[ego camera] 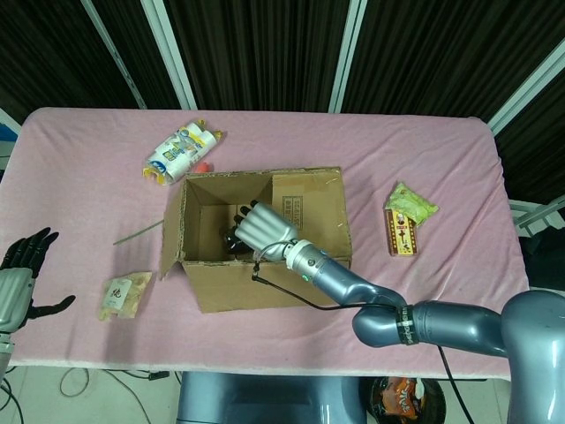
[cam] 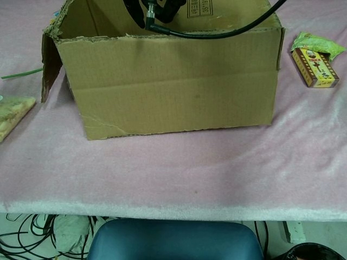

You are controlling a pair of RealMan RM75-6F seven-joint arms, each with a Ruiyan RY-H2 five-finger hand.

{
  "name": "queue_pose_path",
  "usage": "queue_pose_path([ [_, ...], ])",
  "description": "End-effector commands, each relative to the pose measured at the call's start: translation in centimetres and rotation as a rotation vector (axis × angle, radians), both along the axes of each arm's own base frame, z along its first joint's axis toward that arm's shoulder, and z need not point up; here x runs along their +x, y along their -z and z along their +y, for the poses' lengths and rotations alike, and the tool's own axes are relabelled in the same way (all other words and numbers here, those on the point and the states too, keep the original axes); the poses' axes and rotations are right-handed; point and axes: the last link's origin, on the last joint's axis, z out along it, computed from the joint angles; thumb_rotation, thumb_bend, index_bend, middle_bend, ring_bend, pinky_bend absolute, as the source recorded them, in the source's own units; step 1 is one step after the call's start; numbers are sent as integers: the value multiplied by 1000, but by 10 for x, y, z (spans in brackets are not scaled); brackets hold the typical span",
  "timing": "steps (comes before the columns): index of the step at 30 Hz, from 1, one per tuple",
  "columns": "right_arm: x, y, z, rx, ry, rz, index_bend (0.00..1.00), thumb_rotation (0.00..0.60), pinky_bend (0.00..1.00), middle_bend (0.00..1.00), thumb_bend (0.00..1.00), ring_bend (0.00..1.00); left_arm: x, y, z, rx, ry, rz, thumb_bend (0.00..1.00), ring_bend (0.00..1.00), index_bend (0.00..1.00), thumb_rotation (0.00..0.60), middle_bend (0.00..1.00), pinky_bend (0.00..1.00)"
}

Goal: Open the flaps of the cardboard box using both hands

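Mid-task, by the look of it: brown cardboard box (ego camera: 260,238) sitting mid-bench on the pink cloth-covered bench (ego camera: 459,168), top largely open, left flap (ego camera: 170,243) swung outward, right flap (ego camera: 305,216) folded in over the right part of the opening. Right hand (ego camera: 259,228) reaching down inside the box beside that folded flap, fingers curled over the dark bottle (ego camera: 231,240) lying on the box floor — whether gripping it or merely resting there, cannot tell. Left hand (ego camera: 19,274) well apart at the left bench edge, fingers spread, holding nothing.

Next move, as a judgement: closing the right hand on the dark bottle and lifting it out of the box, left hand staying where it is.

Around: white and yellow snack packet (ego camera: 183,150) behind the box, pale packet (ego camera: 125,294) to the front left, green packet (ego camera: 412,204) and red-and-yellow carton (ego camera: 400,232) to the right — none in the way of the lift. Black cable (cam: 217,30) draped over the front wall, a possible snag.
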Motion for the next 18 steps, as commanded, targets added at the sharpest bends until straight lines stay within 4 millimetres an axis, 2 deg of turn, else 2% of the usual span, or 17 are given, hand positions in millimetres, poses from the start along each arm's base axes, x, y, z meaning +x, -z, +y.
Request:
queue_pose_path([
  [1,2,6,-5,14,18,8,438,600,346,335,949,276,0,0,0,-1,-2,-2,111,0,0,600,0,0],
  [9,-6,17,-13,19,37,137,455,600,346,419,947,305,0,-1,2,-9,-12,-18,112,0,0,600,0,0],
  [18,-6,7,-8,-74,-95,282,486,600,343,472,945,303,1,-2,2,-7,-11,-22,112,0,0,600,0,0],
])
